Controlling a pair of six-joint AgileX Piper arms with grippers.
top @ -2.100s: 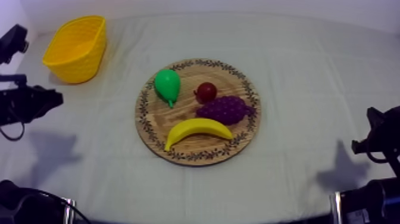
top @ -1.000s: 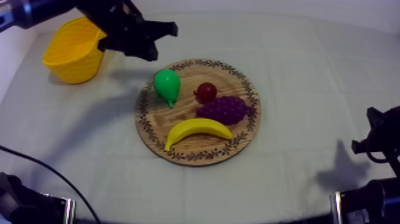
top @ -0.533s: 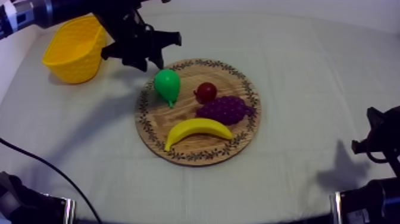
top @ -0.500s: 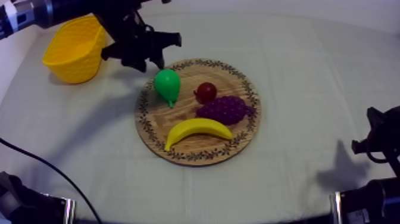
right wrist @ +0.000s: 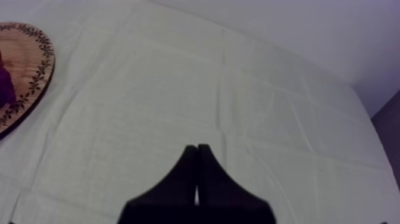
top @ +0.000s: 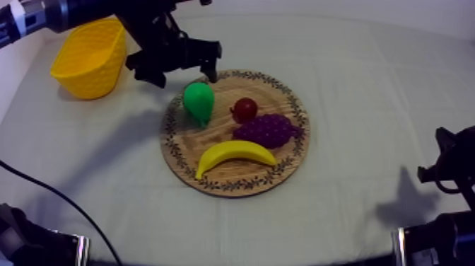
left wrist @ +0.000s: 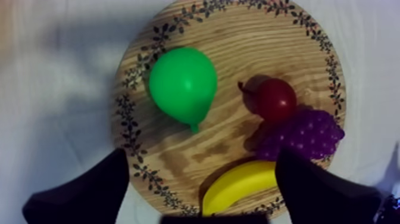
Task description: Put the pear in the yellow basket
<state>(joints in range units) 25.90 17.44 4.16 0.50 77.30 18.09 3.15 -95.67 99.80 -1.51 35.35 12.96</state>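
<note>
A green pear (top: 198, 100) lies on the left part of the round wooden board (top: 185, 139), stem end toward the banana. My left gripper (top: 177, 75) hangs just behind the pear at the board's far-left rim, open, nothing between its fingers. From the left wrist view the pear (left wrist: 183, 83) sits on the board (left wrist: 238, 53) ahead of the wide-spread left gripper (left wrist: 202, 158). The yellow basket (top: 88, 56) stands at the far left, beside the left arm. My right gripper (right wrist: 197, 149) is shut as a narrow wedge over bare cloth.
A small red fruit (top: 245, 109), purple grapes (top: 266, 130) and a banana (top: 233, 154) share the board, to the right of and in front of the pear. The right arm (top: 452, 170) rests low at the right edge. Bare cloth surrounds the board.
The left arm swung in from the left edge past the basket and now sits lower and nearer the pear. Its fingers have spread from shut to wide apart. The right arm stayed still.
</note>
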